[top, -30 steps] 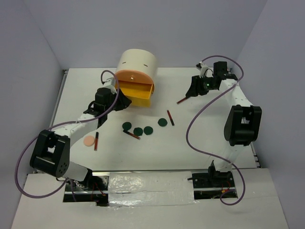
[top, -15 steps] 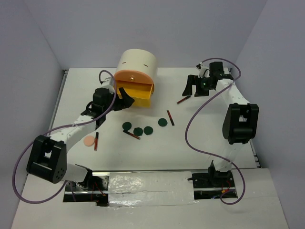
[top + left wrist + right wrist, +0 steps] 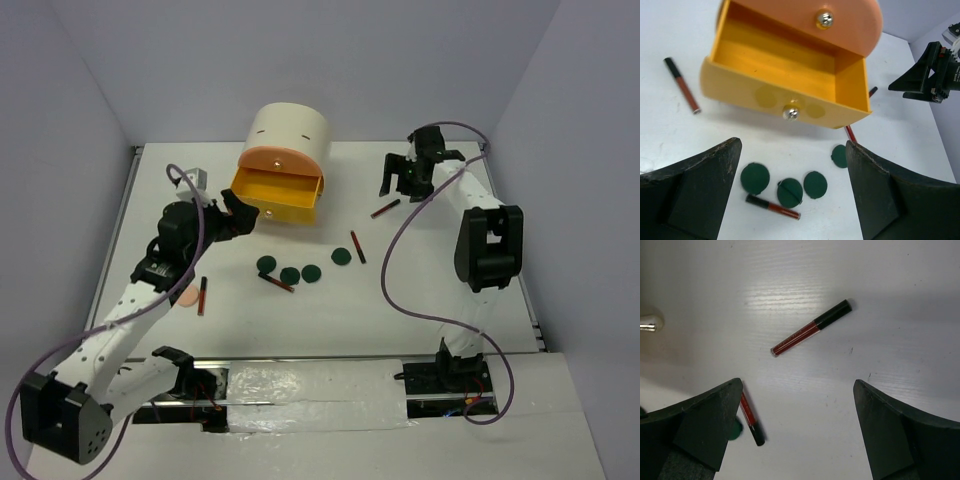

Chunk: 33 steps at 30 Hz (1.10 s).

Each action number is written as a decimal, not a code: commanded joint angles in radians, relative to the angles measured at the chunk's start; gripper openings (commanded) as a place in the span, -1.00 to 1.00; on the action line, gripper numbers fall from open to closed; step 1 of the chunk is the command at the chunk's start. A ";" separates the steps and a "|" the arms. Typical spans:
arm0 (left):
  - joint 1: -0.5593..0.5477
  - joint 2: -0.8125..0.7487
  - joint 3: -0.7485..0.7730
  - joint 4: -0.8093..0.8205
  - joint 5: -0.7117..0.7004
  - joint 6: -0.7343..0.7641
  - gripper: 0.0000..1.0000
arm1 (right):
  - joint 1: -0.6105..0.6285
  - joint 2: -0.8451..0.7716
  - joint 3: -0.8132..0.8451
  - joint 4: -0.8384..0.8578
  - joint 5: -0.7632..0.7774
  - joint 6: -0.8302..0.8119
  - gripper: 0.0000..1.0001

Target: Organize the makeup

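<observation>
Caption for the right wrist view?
Open right gripper above a dark-red stick on the table; second stick at lower left.

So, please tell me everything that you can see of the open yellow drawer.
The yellow drawer looks like smooth plastic. It is a shallow box with a flat front and a small silver knob. It stands pulled out of the cream cabinet, below an orange drawer front, and its inside is empty. Nothing is holding it.
</observation>
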 commanded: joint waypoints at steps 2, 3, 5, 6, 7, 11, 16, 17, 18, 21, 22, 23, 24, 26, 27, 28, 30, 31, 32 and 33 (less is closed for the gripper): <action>0.007 -0.131 -0.090 -0.102 -0.132 -0.042 0.96 | 0.049 0.056 0.087 0.003 0.211 0.149 0.99; 0.007 -0.153 -0.104 -0.115 -0.146 -0.068 0.97 | 0.061 0.064 0.095 0.006 0.240 0.156 0.99; 0.007 -0.213 -0.142 -0.150 -0.176 -0.101 0.98 | 0.078 0.098 0.125 0.000 0.276 0.171 0.98; 0.007 -0.229 -0.153 -0.164 -0.187 -0.110 0.97 | 0.089 0.108 0.135 -0.004 0.291 0.180 0.97; 0.007 -0.258 -0.169 -0.190 -0.196 -0.116 0.98 | 0.092 0.121 0.156 -0.013 0.311 0.188 0.95; 0.009 -0.311 -0.184 -0.253 -0.230 -0.145 0.98 | 0.101 0.181 0.204 -0.038 0.365 0.220 0.84; 0.009 -0.348 -0.187 -0.302 -0.259 -0.158 0.98 | 0.115 0.230 0.222 -0.052 0.377 0.249 0.72; 0.009 -0.351 -0.186 -0.311 -0.262 -0.158 0.98 | 0.119 0.240 0.222 -0.052 0.391 0.246 0.71; 0.009 -0.352 -0.186 -0.314 -0.262 -0.161 0.99 | 0.121 0.245 0.224 -0.056 0.391 0.248 0.70; 0.010 -0.351 -0.178 -0.325 -0.265 -0.161 0.98 | 0.132 0.257 0.228 -0.058 0.394 0.262 0.66; 0.010 -0.352 -0.176 -0.325 -0.267 -0.162 0.98 | 0.133 0.271 0.237 -0.063 0.392 0.265 0.64; 0.010 -0.351 -0.175 -0.328 -0.268 -0.164 0.98 | 0.138 0.277 0.241 -0.064 0.392 0.265 0.63; 0.009 -0.352 -0.173 -0.331 -0.268 -0.165 0.98 | 0.141 0.283 0.245 -0.067 0.397 0.265 0.62; 0.009 -0.354 -0.172 -0.334 -0.270 -0.168 0.98 | 0.146 0.305 0.256 -0.070 0.391 0.268 0.58; 0.010 -0.357 -0.170 -0.340 -0.270 -0.171 0.98 | 0.147 0.310 0.256 -0.070 0.395 0.265 0.57; 0.010 -0.360 -0.170 -0.343 -0.270 -0.174 0.98 | 0.149 0.316 0.256 -0.072 0.391 0.263 0.54; 0.010 -0.369 -0.167 -0.351 -0.273 -0.177 0.98 | 0.147 0.331 0.253 -0.075 0.383 0.266 0.50; 0.010 -0.372 -0.167 -0.359 -0.274 -0.179 0.98 | 0.147 0.333 0.253 -0.072 0.383 0.266 0.45; 0.010 -0.383 -0.167 -0.363 -0.281 -0.181 0.98 | 0.147 0.336 0.254 -0.073 0.382 0.265 0.44; 0.010 -0.386 -0.169 -0.368 -0.282 -0.184 0.98 | 0.147 0.336 0.256 -0.073 0.382 0.263 0.41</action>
